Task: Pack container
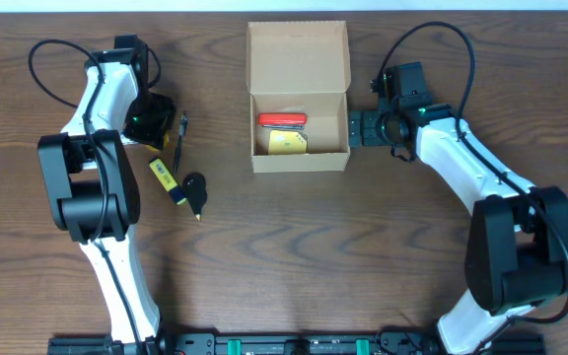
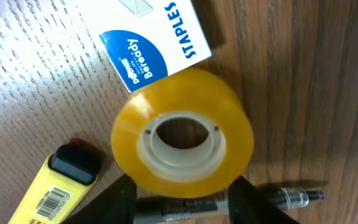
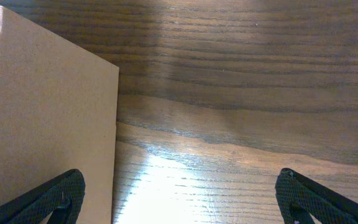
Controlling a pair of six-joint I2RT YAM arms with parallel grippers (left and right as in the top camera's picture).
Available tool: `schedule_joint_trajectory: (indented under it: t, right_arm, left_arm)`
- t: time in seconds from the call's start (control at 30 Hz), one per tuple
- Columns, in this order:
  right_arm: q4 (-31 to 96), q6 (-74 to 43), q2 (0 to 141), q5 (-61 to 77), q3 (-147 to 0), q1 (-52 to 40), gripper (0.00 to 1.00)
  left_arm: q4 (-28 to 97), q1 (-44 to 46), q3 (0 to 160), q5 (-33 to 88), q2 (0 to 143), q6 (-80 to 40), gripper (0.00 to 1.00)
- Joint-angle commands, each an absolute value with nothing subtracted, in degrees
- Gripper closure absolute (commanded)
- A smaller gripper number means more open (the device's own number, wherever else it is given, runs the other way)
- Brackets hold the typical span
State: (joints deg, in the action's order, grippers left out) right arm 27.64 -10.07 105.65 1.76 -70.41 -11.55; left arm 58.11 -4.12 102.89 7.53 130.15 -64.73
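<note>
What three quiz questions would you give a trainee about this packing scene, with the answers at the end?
1. True or false: the container has its lid shut.
2. What sits between the fingers of the left pincer in the left wrist view? A. scissors B. tape roll C. stapler
3. Fill in: beside the container's right wall, the right pincer is ____ (open or shut).

Key: 1 false, the flap is up and a red and a yellow item show inside. 2 B. 3 open.
</note>
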Motion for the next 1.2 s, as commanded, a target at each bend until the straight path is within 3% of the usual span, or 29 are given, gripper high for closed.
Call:
schedule_joint_trajectory:
  t: [0.0,0.1,0.3,0.63,1.17]
  right_arm:
    - [27.68,-10.66,105.67,1.96,-70.43,-11.27,0.01]
    - [27.68,-10.68,105.67,1.96,-70.43,-11.29,0.01]
    - [27.68,-10.66,105.67,1.96,-70.43,-11.29,0.01]
    - [27.68,-10.66,105.67,1.96,-70.43,-11.27,0.01]
    - [27.68,-10.68,105.67,1.96,-70.43,-11.29,0.01]
  left_arm:
    - [58.28,-4.54,103.33,6.48,131.48,-64.73,0.42]
    - [58.35,-4.54,103.33,6.94,131.48,-64.71,0.30]
    - [58.98,-4.64,103.35,8.19,131.46,-64.71,0.17]
    - [59.22,-7.16,103.35,4.05,131.48,-66.26,0.12]
    - [52.07,-7.73,103.33,6.90,132.86,-66.24,0.12]
